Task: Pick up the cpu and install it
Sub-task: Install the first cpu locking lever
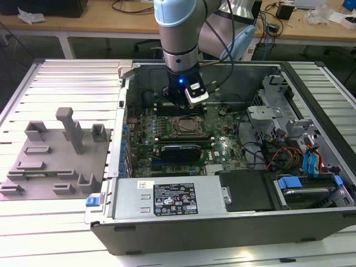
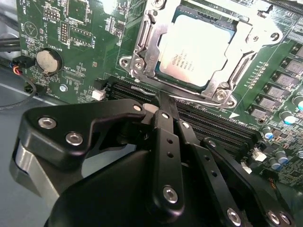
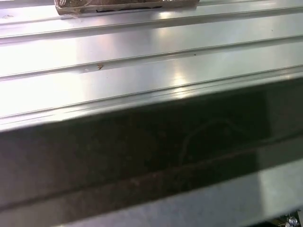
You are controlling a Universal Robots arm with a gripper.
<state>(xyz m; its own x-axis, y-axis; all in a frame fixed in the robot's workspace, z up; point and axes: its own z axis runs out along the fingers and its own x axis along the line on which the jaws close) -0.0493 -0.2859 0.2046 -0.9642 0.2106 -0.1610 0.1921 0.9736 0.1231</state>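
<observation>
Here the gripper [image 2: 163, 101] hangs just over the motherboard [image 2: 71, 52], its black fingers [image 2: 165, 123] drawn together with nothing between them. The cpu [image 2: 196, 49] lies directly ahead of the fingertips, its pale metal top flat inside the socket frame [image 2: 142, 52], apparently already seated, so placement looks done. The fingertips are near the frame's closer edge, beside a thin wire lever [image 2: 189, 98] that runs along it. Any work on the frame is judged to go best with a slow, straight approach that keeps the fingertips off the chip's lid and off the memory slots [image 2: 213, 125] below the gripper.

In the exterior view the arm [image 1: 178, 33] reaches down into an open computer case [image 1: 222, 222] lying on its side, the gripper [image 1: 183, 100] just above the socket [image 1: 186, 126]. Farther out from the gripper are a black expansion card [image 1: 179, 151], the power supply [image 1: 167, 197] and drive cages with cabling [image 1: 289, 150]. The case rests on a ribbed metal table [image 1: 55, 222]; a grey fixture plate [image 1: 53, 156] with upright blocks lies right beside the case, towards the exterior view's left. Wooden benches [image 1: 100, 22] stand behind.
</observation>
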